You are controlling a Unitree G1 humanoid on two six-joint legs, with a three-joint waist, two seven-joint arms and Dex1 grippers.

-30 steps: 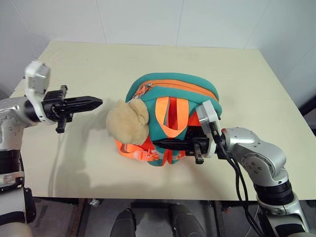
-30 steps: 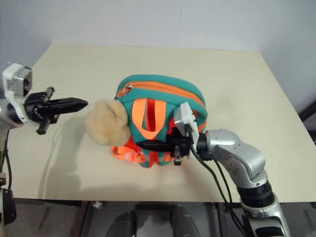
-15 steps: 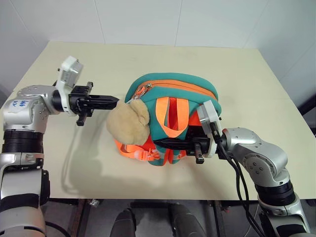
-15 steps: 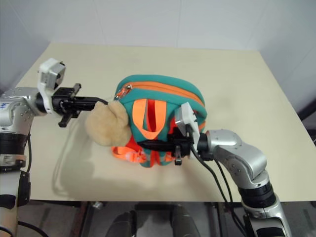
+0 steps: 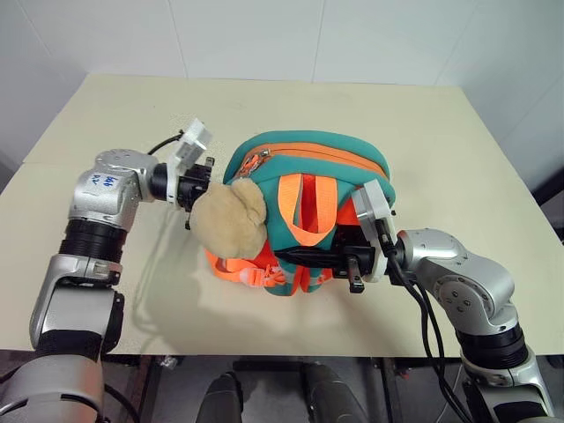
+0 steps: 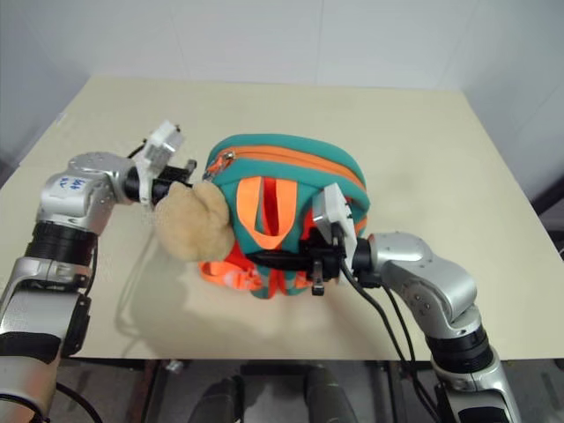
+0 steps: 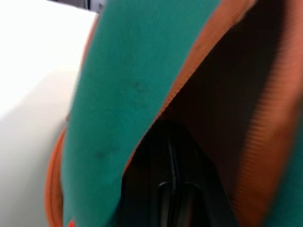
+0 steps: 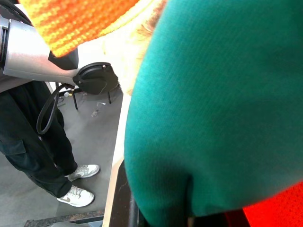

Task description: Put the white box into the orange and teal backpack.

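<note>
The orange and teal backpack (image 5: 304, 216) stands near the middle of the beige tabletop (image 5: 441, 150), teal fabric with an orange zipper band arching across its top. 2 orange straps hang in a loop down its near face, and orange webbing with a buckle bunches at its base. A beige fuzzy plush piece (image 5: 227, 218) hangs on the robot's-left side of the bag, touching it. The white box is hidden from every view, so whether it lies inside the bag cannot be told.

The left end effector (image 5: 204, 183) reaches in from the robot's left, its 2 black fingers closed together and holding nothing. Their tips are tucked behind the plush piece at the bag's upper side; the left wrist view shows them pushed under a teal flap edged in orange, with dark lining beyond.

The right end effector (image 5: 291, 255) lies level across the bag's near face, pointing to the robot's left. Its fingers are almost closed, pinching teal fabric of the backpack low down.

In the right wrist view a person's legs in dark trousers and pale sneakers (image 8: 78, 187) stand on the grey floor beside the tabletop.
</note>
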